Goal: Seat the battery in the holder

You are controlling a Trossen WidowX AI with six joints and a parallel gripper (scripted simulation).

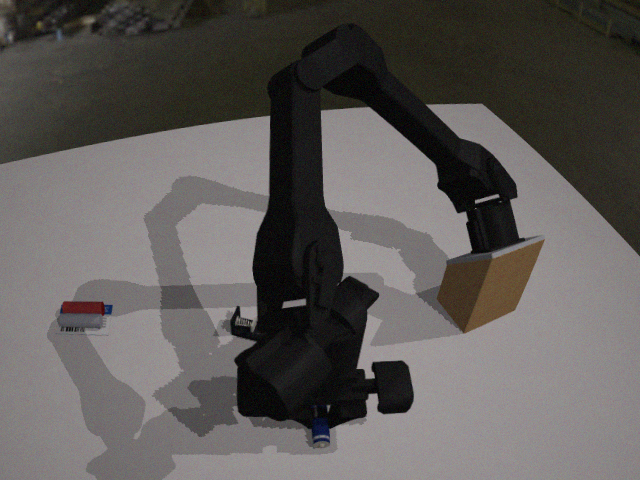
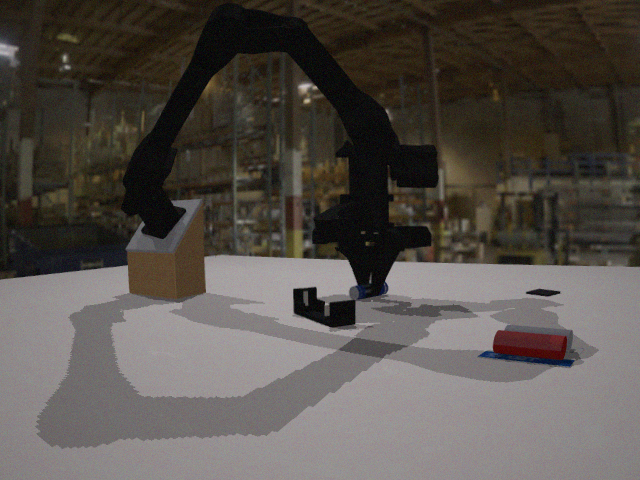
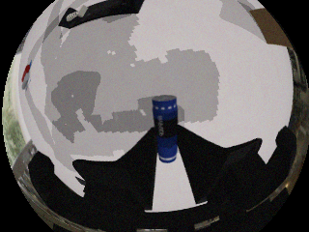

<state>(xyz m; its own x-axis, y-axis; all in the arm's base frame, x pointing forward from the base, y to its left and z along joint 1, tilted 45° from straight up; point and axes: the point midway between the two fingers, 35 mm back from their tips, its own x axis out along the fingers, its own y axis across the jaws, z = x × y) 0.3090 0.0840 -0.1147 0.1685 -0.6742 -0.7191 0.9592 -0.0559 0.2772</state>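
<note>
The blue battery (image 1: 321, 432) (image 2: 363, 292) (image 3: 167, 145) lies on its side at table level. Its flat grey end points up in the wrist view, and its terminal end faces the top view. My gripper (image 2: 371, 289) (image 3: 165, 130) points down and is shut on the battery, one finger against each side near its middle. The black holder (image 2: 342, 313) (image 3: 103, 13) stands empty a short way off, beyond the flat end in the wrist view, turned at an angle to the battery. A pale ribbed piece, like a coil, shows at one end of it. In the top view my arm hides most of the holder.
A red cylinder (image 1: 82, 307) (image 2: 529, 345) and a grey cylinder (image 1: 80, 320) lie side by side, well away from the holder. A flat black piece (image 2: 542, 292) lies farther back. The arm's tan base block (image 1: 475, 289) (image 2: 165, 273) (image 3: 276, 28) stands on the holder's other side.
</note>
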